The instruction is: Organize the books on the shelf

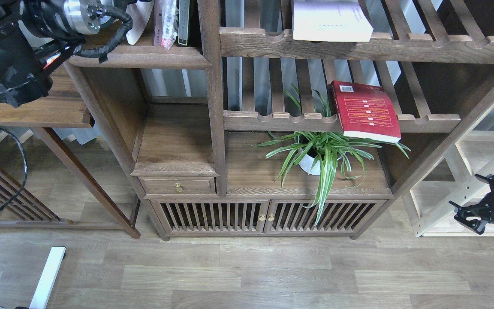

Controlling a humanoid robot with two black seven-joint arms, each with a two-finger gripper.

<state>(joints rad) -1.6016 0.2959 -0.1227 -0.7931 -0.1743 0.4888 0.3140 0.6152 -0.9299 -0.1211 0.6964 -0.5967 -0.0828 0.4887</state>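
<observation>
The red book (365, 110) with yellow text bands lies flat on the middle slatted rack, overhanging its front rail. The pale white-lavender book (330, 19) lies on the upper slatted rack. The narrow shelf (144, 56) with the moulded lip is at the top left. On it a thin book (182, 21) stands upright; only its edge shows. My left arm's wrist (79, 10) is by this shelf, and its fingers are cut off by the top edge. A white corner (133, 25) shows beside it. My right gripper (474, 195) is open and empty, low at the far right.
A plastic-wrapped pink item (167, 21) stands on the narrow shelf. A potted spider plant (320, 154) sits under the red book. A wide plain board (37, 107) lies under my left arm. A pale wooden rack (465, 189) stands behind my right gripper.
</observation>
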